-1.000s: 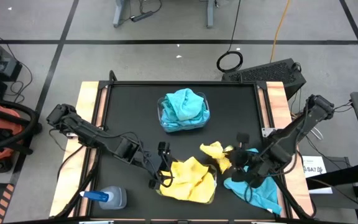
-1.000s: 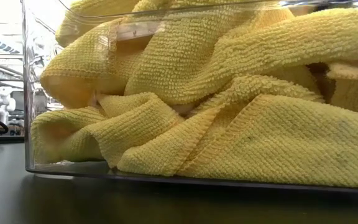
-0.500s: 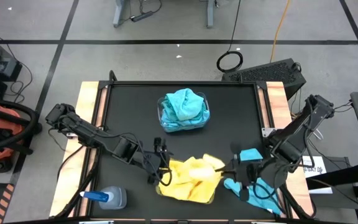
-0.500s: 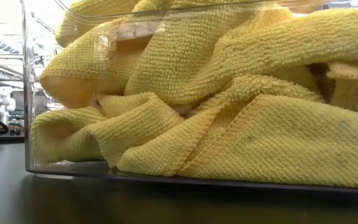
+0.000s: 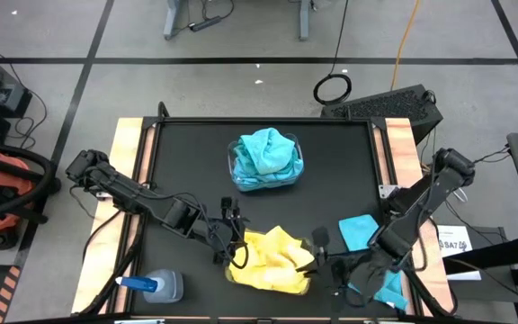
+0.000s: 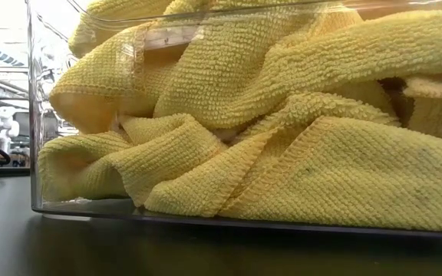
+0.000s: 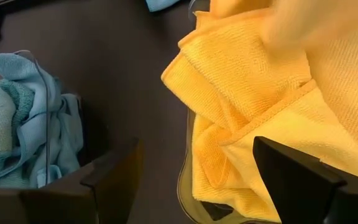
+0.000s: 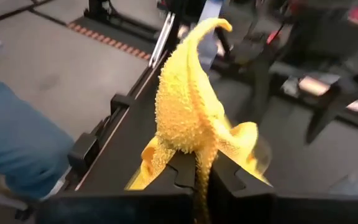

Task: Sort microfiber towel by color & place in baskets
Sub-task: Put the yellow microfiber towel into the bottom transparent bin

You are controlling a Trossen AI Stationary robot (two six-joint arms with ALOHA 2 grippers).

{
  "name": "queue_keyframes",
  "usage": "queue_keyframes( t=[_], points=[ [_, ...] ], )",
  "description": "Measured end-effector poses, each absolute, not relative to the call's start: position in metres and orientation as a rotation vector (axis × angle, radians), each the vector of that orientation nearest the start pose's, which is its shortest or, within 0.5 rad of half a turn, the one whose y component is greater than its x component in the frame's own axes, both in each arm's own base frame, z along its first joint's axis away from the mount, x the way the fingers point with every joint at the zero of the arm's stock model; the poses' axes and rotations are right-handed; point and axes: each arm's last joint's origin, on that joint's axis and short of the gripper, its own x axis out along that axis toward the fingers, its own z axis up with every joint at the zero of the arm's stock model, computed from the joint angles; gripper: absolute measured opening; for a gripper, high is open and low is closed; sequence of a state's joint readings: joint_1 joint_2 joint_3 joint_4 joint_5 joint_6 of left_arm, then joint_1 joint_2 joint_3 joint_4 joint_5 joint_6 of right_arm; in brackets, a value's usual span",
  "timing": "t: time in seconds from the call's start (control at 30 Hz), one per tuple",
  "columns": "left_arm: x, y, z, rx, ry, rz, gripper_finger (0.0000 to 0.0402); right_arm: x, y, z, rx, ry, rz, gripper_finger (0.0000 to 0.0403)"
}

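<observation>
Bench: the black-topped bench point(image 5: 178, 162) with pale wooden side strips carries everything; its far half is bare apart from one bin, and bare top also lies between the two bins.
Near bin: the clear plastic basket of bright yellow microfiber towels point(image 5: 272, 263) sits at the bench's near edge, heaped above its rim; in the low view its clear wall point(image 6: 41, 115) stands upright with yellow folds pressed against it.
Far bin: the clear plastic basket of turquoise microfiber towels point(image 5: 266, 160) stands well beyond the yellow basket, mid-bench, full.
Loose cloth: a flat turquoise towel point(image 5: 359, 231) lies to the right of the yellow basket, its long axis slanting toward the bench's right strip; it runs on under the right arm toward the bench's front right corner.
Spray bottle: the clear spray bottle with blue cap point(image 5: 156, 285) stands upright left of the yellow basket, cap pointing away from it.
Right pincer: point(image 8: 205, 175) narrow, pinching a yellow towel point(image 8: 188, 112) that rises in a tall peak, long axis upright, at the yellow basket's right edge.
Left pincer: point(image 5: 230, 245) spread wide at the yellow basket's left rim, holding nothing.
</observation>
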State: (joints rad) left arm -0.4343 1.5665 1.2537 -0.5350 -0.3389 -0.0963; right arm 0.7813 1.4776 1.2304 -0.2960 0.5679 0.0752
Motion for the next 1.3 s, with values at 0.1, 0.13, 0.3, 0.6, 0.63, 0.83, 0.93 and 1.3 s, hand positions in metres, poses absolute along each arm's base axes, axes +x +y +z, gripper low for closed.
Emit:
queue_keyframes(
  t=[0.1,0.13,0.3,0.6,0.63,0.83,0.93,1.3],
  points=[
    [0.306,-0.131,0.278,0.230,0.787,-0.049,0.0310,0.254,0.223,0.299,-0.235,0.503,0.212,0.0000],
    [0.306,-0.131,0.278,0.230,0.787,-0.049,0.0310,0.257,0.223,0.293,-0.226,0.529,0.211,0.0000],
    [0.306,-0.131,0.278,0.231,0.787,-0.049,0.0310,0.274,0.220,0.261,-0.221,0.672,0.167,0.0000],
    [0.305,-0.139,0.286,0.208,0.720,-0.093,0.0310,0.305,0.207,0.215,-0.173,0.869,0.203,0.0000],
    [0.305,-0.141,0.287,0.207,0.707,-0.106,0.0310,0.308,0.205,0.210,-0.166,0.889,0.210,0.0000],
    [0.305,-0.148,0.289,0.226,0.678,-0.166,0.0310,0.321,0.198,0.186,-0.137,0.975,0.237,0.0000],
    [0.305,-0.148,0.289,0.226,0.677,-0.168,0.0310,0.325,0.196,0.179,-0.117,1.000,0.257,0.0000],
    [0.306,-0.148,0.290,0.224,0.658,-0.172,0.0310,0.330,0.192,0.171,-0.061,1.052,0.326,0.0049]
  ],
)
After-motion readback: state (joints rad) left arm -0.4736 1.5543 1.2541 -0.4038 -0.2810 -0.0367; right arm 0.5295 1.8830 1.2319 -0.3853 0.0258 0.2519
